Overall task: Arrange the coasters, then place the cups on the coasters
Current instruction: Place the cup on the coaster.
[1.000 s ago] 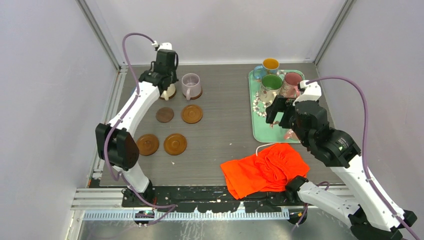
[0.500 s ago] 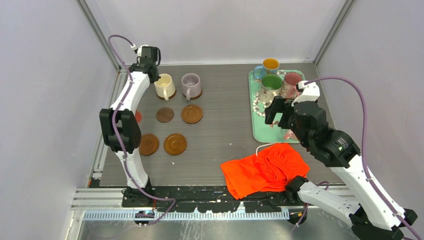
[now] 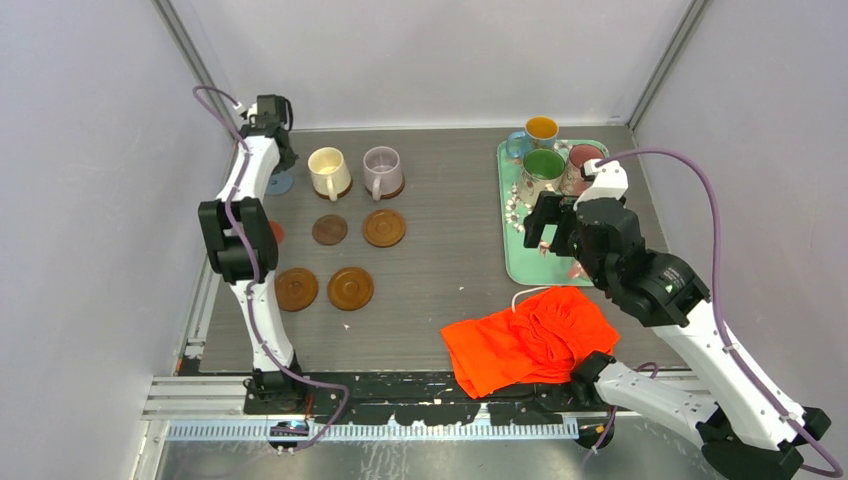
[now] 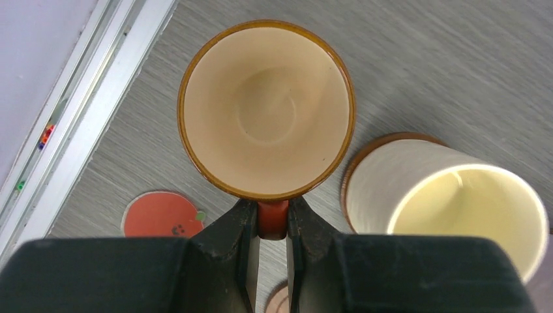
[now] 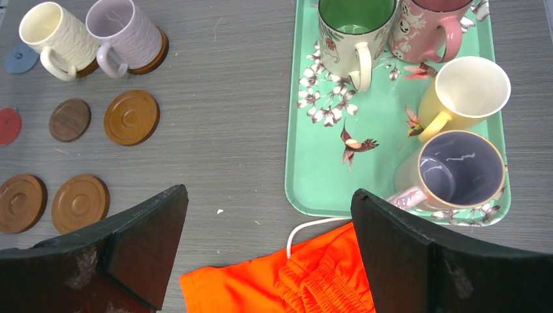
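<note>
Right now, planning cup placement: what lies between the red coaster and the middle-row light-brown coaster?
A dark brown coaster, between the red coaster and the light-brown coaster; right wrist view shows it.

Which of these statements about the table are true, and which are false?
1. The left jaws are shut on the handle of the small cup. True.
2. The right jaws grip a mug. False: they stand open and empty.
3. The green-lined mug stands on a coaster. False: it stands on the tray.
4. Four brown coasters lie bare. True.
</note>
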`<state>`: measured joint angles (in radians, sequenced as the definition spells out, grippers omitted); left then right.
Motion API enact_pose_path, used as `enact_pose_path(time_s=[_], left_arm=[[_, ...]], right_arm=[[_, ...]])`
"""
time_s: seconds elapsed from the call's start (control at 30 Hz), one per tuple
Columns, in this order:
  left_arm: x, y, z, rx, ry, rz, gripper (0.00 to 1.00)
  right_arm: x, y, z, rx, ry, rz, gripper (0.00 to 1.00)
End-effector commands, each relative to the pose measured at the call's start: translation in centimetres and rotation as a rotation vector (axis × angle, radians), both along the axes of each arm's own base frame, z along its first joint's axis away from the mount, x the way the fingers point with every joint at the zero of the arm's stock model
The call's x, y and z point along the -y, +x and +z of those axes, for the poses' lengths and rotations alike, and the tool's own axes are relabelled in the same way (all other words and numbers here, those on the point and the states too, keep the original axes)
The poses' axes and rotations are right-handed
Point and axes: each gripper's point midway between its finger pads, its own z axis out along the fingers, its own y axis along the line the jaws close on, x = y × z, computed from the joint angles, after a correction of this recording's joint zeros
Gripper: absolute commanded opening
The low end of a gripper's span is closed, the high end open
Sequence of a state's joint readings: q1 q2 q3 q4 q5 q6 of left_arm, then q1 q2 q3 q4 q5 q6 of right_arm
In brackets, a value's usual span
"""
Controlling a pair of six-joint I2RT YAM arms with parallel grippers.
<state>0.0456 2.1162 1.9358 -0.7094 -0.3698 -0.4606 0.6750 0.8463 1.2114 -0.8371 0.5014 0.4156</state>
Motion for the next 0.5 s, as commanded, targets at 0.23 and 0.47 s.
enact_pose_path(time_s=[0.23,0.47], left_arm=[[-2.4,0.9,-1.1,-0.002,-0.054,0.034,0.0],[-2.7,1.3,-2.6,-0.024,-0.067,0.016,0.0]], right_arm=[[-0.4,0.7,1.1,0.04,-0.005,-0.001,1.0],[-0.9,0.8,1.0,0.032,-0.019,0.011,1.0]])
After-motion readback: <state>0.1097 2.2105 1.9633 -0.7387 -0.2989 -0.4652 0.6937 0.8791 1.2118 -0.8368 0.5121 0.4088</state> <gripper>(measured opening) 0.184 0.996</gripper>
